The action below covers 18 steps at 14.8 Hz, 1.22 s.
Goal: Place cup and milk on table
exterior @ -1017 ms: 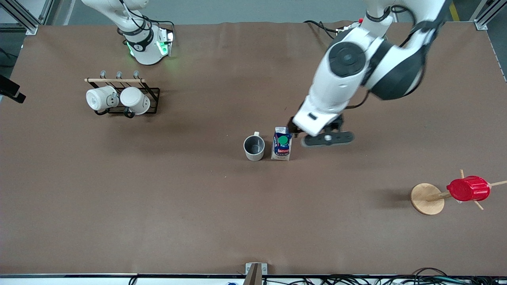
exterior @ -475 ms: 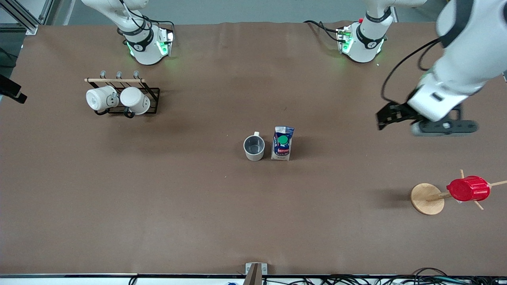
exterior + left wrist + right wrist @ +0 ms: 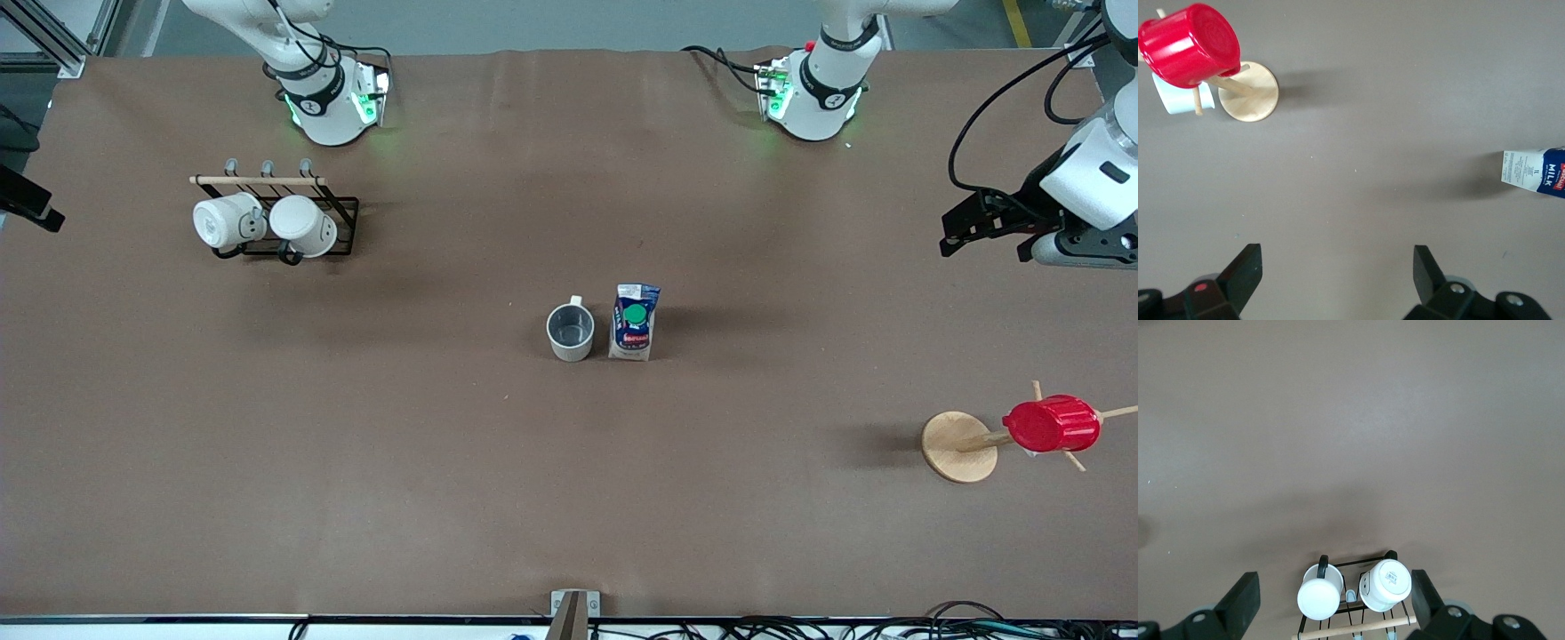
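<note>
At the right arm's end of the desk (image 3: 444,498), a black wire rack (image 3: 342,222) with a wooden rail holds two white mugs (image 3: 267,222) lying on their sides, side by side with a small gap between them; the front view shows their bases, so what they hold cannot be told. The right pincer (image 3: 1331,603) hangs over this rack, its jaws released and spread wide with nothing between them; in the front view only the right arm's base and a black fingertip at the left edge show, and the arm waits.

Near the middle of the desk the cup (image 3: 570,331) stands upright on the brown cloth, its small handle pointing toward the robots' bases. Its dark grey inside is bare, with nothing in it. Just beside it, toward the left arm's end, the milk (image 3: 634,322) stands upright on the cloth, green cap on top and red label on its front face. A narrow gap seems to separate the two. No pincer touches either.

Toward the left arm's end and nearer the front camera, a wooden peg stand (image 3: 958,446) with a round base carries a red ribbed cup (image 3: 1051,424) tipped on its side on a peg. The left wrist view shows a pale object (image 3: 1178,99) beneath the red cup. The left pincer (image 3: 1338,277) is in the air over bare cloth at that end, well apart from the milk, jaws released and empty.
</note>
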### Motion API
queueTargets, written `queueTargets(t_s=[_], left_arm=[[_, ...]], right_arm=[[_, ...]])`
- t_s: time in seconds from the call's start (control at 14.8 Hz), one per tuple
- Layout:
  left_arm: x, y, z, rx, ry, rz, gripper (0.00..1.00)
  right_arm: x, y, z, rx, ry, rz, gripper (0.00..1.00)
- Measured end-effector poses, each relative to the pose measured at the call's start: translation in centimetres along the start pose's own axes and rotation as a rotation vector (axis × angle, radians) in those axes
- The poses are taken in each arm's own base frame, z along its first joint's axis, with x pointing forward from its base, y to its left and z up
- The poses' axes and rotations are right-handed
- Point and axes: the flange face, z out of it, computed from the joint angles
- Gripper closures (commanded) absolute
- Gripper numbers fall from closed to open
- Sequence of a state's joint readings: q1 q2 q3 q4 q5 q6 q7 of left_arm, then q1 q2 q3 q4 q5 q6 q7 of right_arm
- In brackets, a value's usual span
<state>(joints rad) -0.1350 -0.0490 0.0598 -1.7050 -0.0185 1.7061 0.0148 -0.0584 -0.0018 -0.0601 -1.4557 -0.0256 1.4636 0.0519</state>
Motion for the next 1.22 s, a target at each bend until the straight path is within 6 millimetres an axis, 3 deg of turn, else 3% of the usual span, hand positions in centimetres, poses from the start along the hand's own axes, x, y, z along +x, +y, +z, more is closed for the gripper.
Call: queueTargets(t_s=[0.34, 0.47, 0.68, 1.22], left_arm=[[0.1, -0.2, -2.7, 0.015, 0.018, 0.0, 0.0], [0.0, -1.2, -3.3, 0.016, -0.01, -0.019, 0.0], [-0.2, -2.2, -3.2, 0.017, -0.029, -0.038, 0.0], [0.1, -1.1, -2.4, 0.018, -0.033, -0.031, 0.0]], right_arm=[[0.0, -0.2, 0.0, 0.001, -0.001, -0.003, 0.0], [0.0, -0.3, 0.0, 0.001, -0.001, -0.006, 0.0], [0.0, -0.4, 0.0, 0.001, -0.001, -0.007, 0.0], [0.0, -0.4, 0.0, 0.001, -0.001, -0.007, 0.0]])
